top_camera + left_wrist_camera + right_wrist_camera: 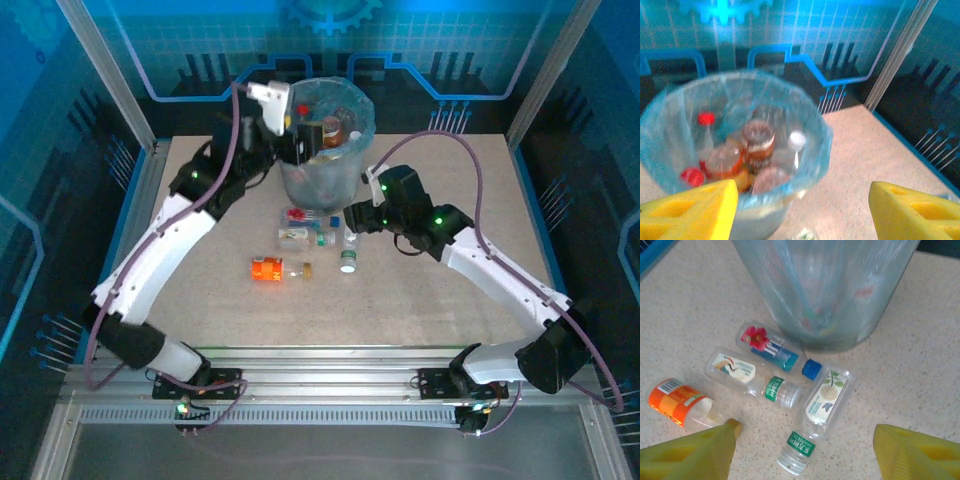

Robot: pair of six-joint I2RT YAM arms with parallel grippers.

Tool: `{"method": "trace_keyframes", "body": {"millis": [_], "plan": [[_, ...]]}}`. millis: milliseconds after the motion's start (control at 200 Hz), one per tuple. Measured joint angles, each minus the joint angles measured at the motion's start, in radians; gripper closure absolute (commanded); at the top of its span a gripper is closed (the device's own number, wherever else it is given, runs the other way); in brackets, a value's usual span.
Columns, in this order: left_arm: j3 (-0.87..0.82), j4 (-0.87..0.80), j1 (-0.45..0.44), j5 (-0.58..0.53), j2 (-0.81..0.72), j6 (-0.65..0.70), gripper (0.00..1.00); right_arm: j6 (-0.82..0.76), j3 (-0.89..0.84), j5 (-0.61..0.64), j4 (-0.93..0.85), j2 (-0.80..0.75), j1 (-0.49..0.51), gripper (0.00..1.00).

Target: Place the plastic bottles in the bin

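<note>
The bin (325, 150), grey with a blue bag liner, stands at the back centre and holds several plastic bottles (759, 144). My left gripper (302, 138) hovers over the bin's near-left rim (812, 165); it (802, 215) is open with nothing between its yellow fingers (690, 210). In front of the bin lie three clear bottles: a blue-capped one (775, 351), a bird-label one (747, 377) and a green-banded one (820, 417). An orange-label bottle (677, 402) lies to their left. My right gripper (805, 460) is open well above the table.
The bin's mesh wall (825, 290) rises directly behind the lying bottles. Bare speckled tabletop (430, 300) spreads to the right and front. Metal frame posts and blue panels enclose the table on the left, right and back.
</note>
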Motion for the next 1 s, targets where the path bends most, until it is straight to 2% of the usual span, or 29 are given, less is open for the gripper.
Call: {"method": "trace_keyframes", "body": {"millis": [190,365,780,890,1000], "plan": [[-0.399,0.033,-0.016,-0.034,-0.163,-0.073,0.29,0.033,-0.039,-0.023,0.054,0.123,0.001,0.22],[-0.620,0.042,-0.017,-0.056,-0.303,-0.145,0.29,0.063,-0.053,-0.031,0.118,0.247,0.002,0.22],[-0.849,0.049,-0.017,-0.100,-0.488,-0.253,0.29,0.074,-0.042,-0.002,0.148,0.493,-0.001,0.22],[-0.863,0.050,-0.017,-0.117,-0.496,-0.253,0.28,0.074,-0.037,-0.004,0.145,0.525,-0.007,0.26],[-0.864,0.050,-0.017,-0.126,-0.496,-0.252,0.28,0.073,-0.036,-0.004,0.146,0.539,-0.014,0.35]]}}
